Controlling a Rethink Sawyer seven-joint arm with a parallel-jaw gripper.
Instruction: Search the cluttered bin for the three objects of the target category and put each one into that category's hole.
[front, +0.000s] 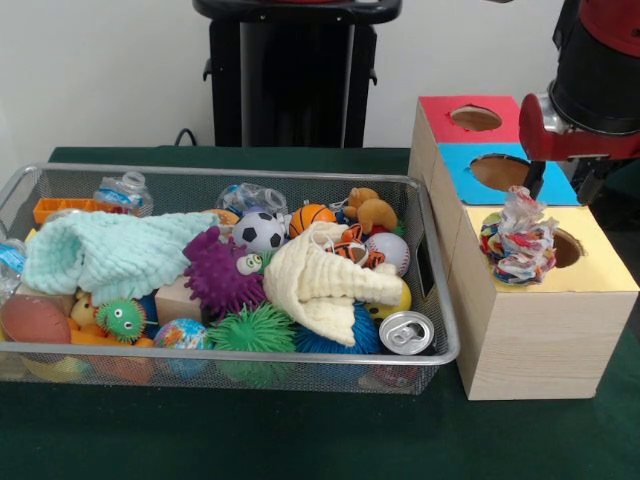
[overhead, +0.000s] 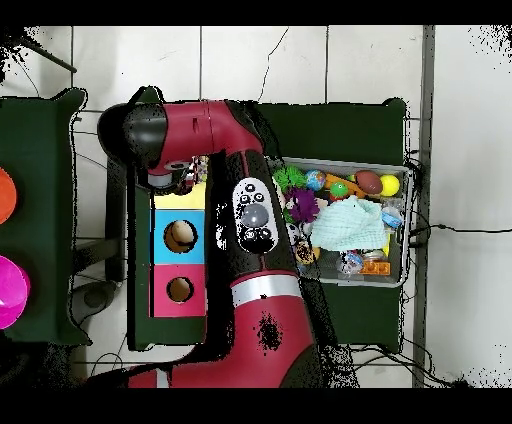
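A wire mesh bin (front: 436, 330) full of toys stands on the green surface (front: 300, 440), with a wooden box (front: 540, 335) just to its right. The box top carries three panels with holes: red (front: 440, 112) at the far end, blue (front: 462, 172) in the middle, yellow (front: 600, 265) nearest. A multicoloured rag toy (front: 520, 240) sits on the yellow panel at the left edge of its hole. The arm (front: 590, 95) hangs above it; the pincer is open. In the bin lie a mint cloth (front: 110, 255), a cream cloth (front: 320, 285), a purple spiky toy (front: 215, 275), a soccer ball (front: 260, 232) and a can (front: 407, 332).
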